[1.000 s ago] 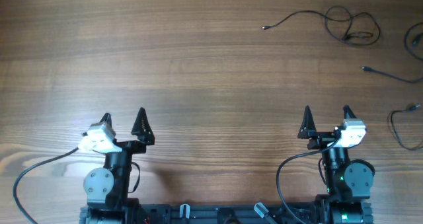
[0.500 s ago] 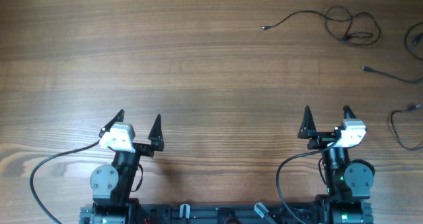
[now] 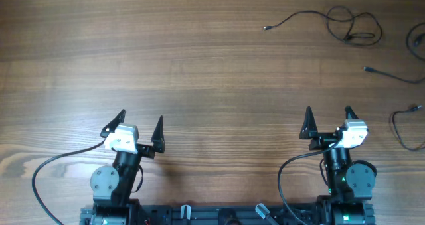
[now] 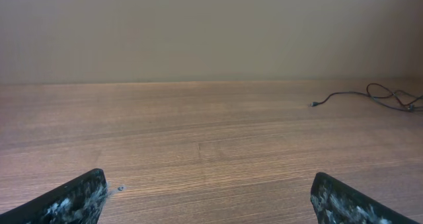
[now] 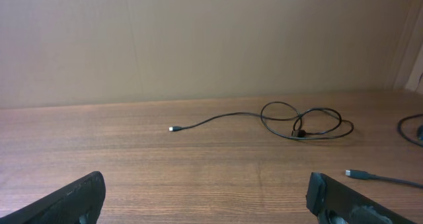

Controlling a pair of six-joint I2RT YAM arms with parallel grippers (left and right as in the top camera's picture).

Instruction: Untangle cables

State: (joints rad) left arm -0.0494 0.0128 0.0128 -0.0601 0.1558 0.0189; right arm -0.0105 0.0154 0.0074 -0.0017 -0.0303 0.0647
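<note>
1. Left gripper (image 3: 140, 116): jaws spread wide with nothing between them, sitting close to the near edge of the desk (image 3: 199, 59), left of the middle. On the left wrist cam its fingertips (image 4: 69, 201) look scuffed and whitish.
2. Right gripper (image 3: 328, 110): same deal, jaws wide and holding nothing. It's close to the near edge too, over toward the right corner.
3. The cables (image 3: 352, 36) are all bunched up around the far right corner and along the right edge, well apart from both grippers.
4. The looped cable (image 5: 299, 133) lies near the far edge. A couple of its loops cross over each other, and a long tail runs left to a tiny plug tip (image 3: 265, 28).
5. The second cable (image 3: 367, 69) is just nearer than that, with its plug end pointing left and the rest running off the right edge.
6. The third cable (image 3: 396, 122) curls by the right edge. It's the nearest one to the right gripper, but not touching it.
7. There's also a bit of loop (image 3: 412, 39) cut off at the right edge, and I can't tell which cable it belongs to.
</note>
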